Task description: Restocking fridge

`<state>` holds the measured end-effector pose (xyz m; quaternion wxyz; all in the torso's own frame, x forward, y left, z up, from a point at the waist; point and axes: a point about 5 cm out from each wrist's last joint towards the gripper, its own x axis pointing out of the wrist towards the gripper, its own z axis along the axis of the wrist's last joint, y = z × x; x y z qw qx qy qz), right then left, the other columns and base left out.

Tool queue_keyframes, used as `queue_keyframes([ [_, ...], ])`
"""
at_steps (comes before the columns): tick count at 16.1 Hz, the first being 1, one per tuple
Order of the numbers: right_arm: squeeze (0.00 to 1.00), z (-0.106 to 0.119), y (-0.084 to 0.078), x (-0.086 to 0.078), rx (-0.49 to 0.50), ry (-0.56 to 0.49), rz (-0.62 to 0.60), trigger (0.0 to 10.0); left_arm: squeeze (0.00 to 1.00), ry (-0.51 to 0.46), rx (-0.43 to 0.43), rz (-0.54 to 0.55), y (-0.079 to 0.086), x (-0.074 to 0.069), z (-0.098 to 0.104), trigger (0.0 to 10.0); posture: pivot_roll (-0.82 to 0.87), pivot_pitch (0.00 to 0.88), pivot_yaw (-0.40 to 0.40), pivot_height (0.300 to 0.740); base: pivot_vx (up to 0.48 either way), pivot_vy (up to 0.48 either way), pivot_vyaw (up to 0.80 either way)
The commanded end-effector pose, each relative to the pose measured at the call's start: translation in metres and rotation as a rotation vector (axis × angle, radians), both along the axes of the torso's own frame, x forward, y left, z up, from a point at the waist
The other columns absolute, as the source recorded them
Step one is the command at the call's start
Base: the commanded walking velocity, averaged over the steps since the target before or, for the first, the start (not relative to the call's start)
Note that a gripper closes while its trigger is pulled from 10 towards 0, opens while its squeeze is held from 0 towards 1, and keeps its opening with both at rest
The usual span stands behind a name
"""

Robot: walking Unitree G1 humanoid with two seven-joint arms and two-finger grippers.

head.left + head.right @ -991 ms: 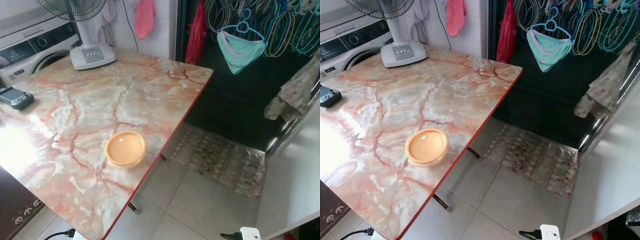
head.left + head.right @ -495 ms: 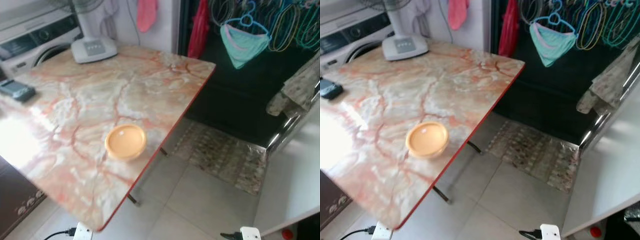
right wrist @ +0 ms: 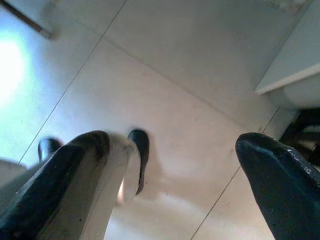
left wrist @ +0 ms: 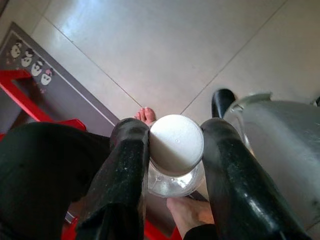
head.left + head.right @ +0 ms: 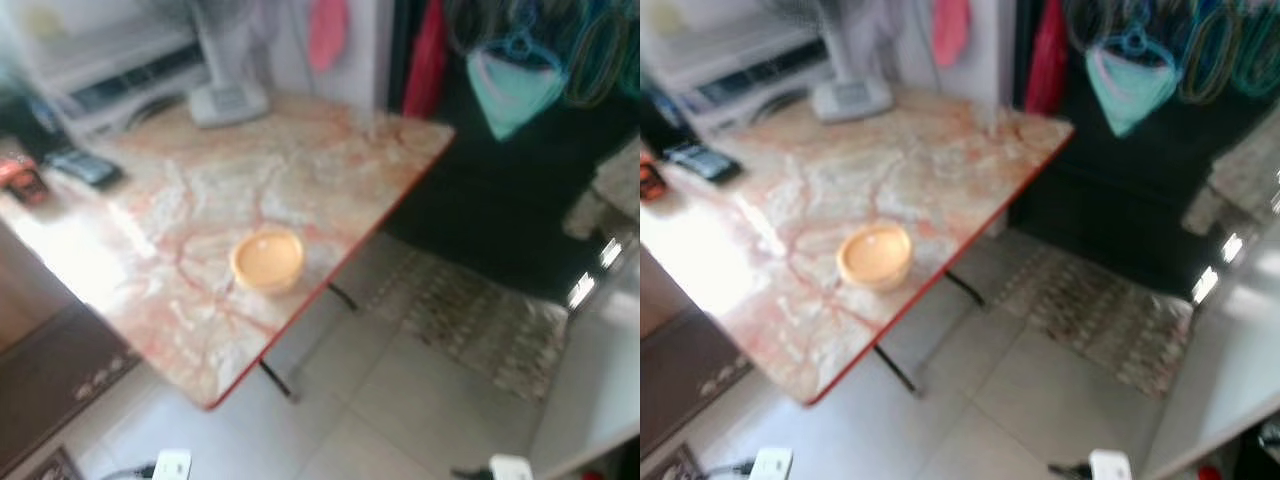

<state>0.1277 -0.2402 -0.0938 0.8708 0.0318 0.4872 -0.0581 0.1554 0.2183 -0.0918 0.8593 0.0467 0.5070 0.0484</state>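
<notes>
A clear jar with a white ribbed lid (image 4: 176, 145) is clamped between the left gripper's (image 4: 172, 150) fingers above pale floor tiles (image 4: 165, 50). The right gripper's (image 3: 172, 165) fingers are spread wide, empty. A round orange lidded container (image 5: 267, 259) is seen on the marble-patterned bench (image 5: 200, 190), blurred.

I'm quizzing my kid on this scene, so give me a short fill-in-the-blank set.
The left pincer is shut on a jar with a ____ cap.
The right pincer is ____.
The round container on the table is ____ in colour.

Missing words: white; open; orange
</notes>
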Motion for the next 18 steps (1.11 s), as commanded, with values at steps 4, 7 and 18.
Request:
queue_keyframes([
  [4, 0.0, -0.002, 0.0054, -0.0015, 0.016, 0.008, -0.009, 10.0, 0.0, 0.011, 0.022, -0.009, 0.0061, -0.0013, 0.0006, 10.0, -0.04, 0.02, 0.052, 0.74, 0.0, 0.0, 0.0],
  [7, 0.0, -0.0019, 0.0051, -0.001, 0.015, 0.014, 0.005, 10.0, 0.0, 0.014, 0.021, -0.012, 0.0055, -0.0009, 0.0006, 10.0, -0.04, 0.022, 0.056, 0.74, 0.0, 0.0, -0.8],
  [18, 0.0, -0.0011, 0.0042, -0.0001, 0.01, 0.01, 0.028, 10.0, 0.0, 0.017, 0.031, -0.032, 0.0043, -0.0003, 0.0006, 10.0, -0.03, 0.012, 0.045, 0.74, 0.0, -0.067, -0.22],
])
